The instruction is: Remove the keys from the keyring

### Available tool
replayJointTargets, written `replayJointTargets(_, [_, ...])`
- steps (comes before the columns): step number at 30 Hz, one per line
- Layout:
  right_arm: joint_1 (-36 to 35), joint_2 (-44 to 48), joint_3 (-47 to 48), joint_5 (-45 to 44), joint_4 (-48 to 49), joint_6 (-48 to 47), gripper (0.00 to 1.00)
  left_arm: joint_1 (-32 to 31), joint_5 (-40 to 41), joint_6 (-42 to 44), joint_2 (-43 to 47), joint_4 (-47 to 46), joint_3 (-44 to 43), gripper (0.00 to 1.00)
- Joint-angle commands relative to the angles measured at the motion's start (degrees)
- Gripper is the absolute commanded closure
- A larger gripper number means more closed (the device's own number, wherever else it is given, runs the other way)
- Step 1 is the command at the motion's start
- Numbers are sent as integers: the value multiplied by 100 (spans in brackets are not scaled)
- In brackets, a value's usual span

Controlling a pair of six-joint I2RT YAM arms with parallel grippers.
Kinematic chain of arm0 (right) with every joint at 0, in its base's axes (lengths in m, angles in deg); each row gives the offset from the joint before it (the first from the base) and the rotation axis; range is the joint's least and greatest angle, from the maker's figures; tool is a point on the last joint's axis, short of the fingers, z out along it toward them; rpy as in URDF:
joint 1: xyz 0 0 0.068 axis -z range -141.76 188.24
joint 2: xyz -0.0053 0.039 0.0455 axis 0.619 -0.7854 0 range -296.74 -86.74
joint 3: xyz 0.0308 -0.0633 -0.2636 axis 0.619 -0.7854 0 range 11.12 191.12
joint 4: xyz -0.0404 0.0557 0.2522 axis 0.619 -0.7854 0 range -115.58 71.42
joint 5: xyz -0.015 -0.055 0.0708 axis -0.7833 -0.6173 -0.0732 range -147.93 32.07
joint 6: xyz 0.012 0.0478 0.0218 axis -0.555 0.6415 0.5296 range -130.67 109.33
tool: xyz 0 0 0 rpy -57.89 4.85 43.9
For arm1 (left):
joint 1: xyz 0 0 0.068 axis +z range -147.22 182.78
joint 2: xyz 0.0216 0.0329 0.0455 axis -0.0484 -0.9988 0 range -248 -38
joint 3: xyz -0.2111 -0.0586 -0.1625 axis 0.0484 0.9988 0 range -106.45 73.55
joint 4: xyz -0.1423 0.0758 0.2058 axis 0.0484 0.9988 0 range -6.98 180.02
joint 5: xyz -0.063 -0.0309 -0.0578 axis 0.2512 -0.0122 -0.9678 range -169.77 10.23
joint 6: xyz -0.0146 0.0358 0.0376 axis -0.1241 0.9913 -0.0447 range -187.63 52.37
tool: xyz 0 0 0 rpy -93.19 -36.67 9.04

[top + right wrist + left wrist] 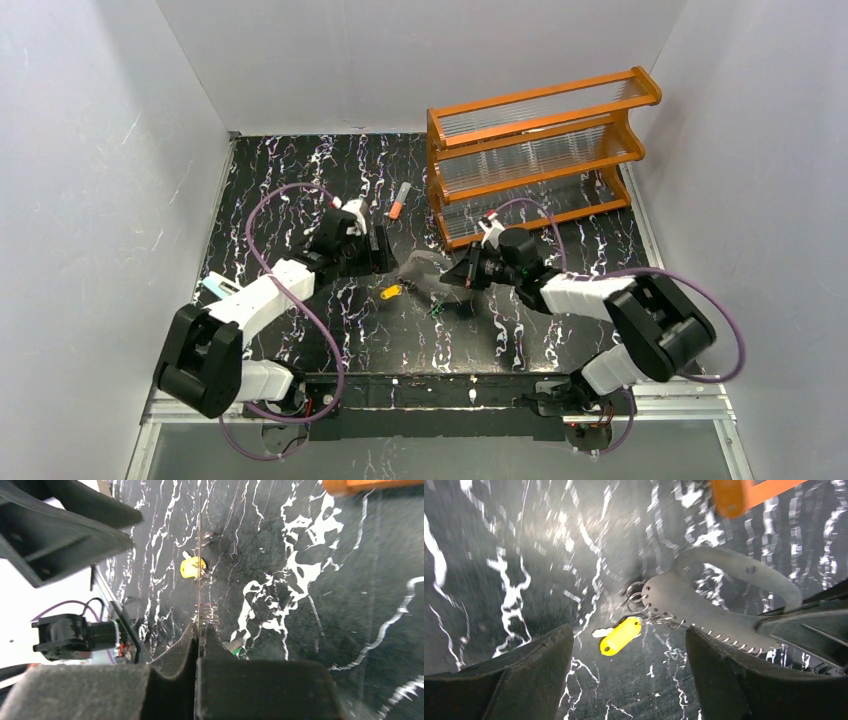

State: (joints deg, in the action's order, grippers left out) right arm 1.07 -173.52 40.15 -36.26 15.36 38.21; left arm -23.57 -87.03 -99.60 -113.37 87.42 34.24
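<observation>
The flat grey metal oval keyring (679, 600) sits near the middle of the black, white-veined table (290, 170). The right gripper (199, 632) holds it by its right-hand end. In the right wrist view the two dark fingers are pressed together on the thin plate, which shows edge-on as a narrow line running up the centre of the frame.

In the left wrist view the keyring lies right of centre. Its open loop arches towards the upper right, and a row of small holes runs along its lower edge. Small wire rings (636, 597) cluster at its left tip.

The key with the yellow plastic head (620, 636) lies just below those rings, near the centre of that frame. Its upper end meets the wire rings on the plate's lower edge. The key with the green head (235, 647) shows only as a small patch just below the right gripper's fingertips in the top view. I cannot tell whether it is still linked to the keyring.

The left gripper (378, 248) is just left of the keyring in the top view. Its fingers are spread wide and hold nothing, and the yellow-headed key is framed between them in its own camera.

An orange-and-grey tube-like stick (399, 200) lies above centre in the top view. An orange wooden rack (540, 150) stands at the upper right.
</observation>
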Motion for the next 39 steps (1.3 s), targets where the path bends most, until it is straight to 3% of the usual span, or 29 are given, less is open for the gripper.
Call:
replayJointTargets(1, [179,828,511,190,-1545,-1590,99,7,-248,1475,483,648,-796,17])
replayJointTargets(6, [201,1382,1158,515,-2780,-2971,99,7,-1306,2583,536,618,-1233,13])
replayJointTargets(14, [204,1749,1748,1423,-3585,-3896,99,7,-2631,4036,684,589,-1681,14])
replayJointTargets(20, [201,1851,1819,1865,-3449,-4118,99,-67,-4014,4336,487,535,-1819,16])
replayJointTargets(27, [192,2008,1693,2370,-3197,-4288,99,-378,-4353,4363,338,528,-1821,19])
replayJointTargets(32, [166,2051,1590,2623,-2989,-4306,99,-538,-4535,4375,33,680,-2026,30])
replayJointTargets(39, [104,2007,1532,2776,-2815,-4405,99,-729,-4866,4417,-265,951,-2229,54])
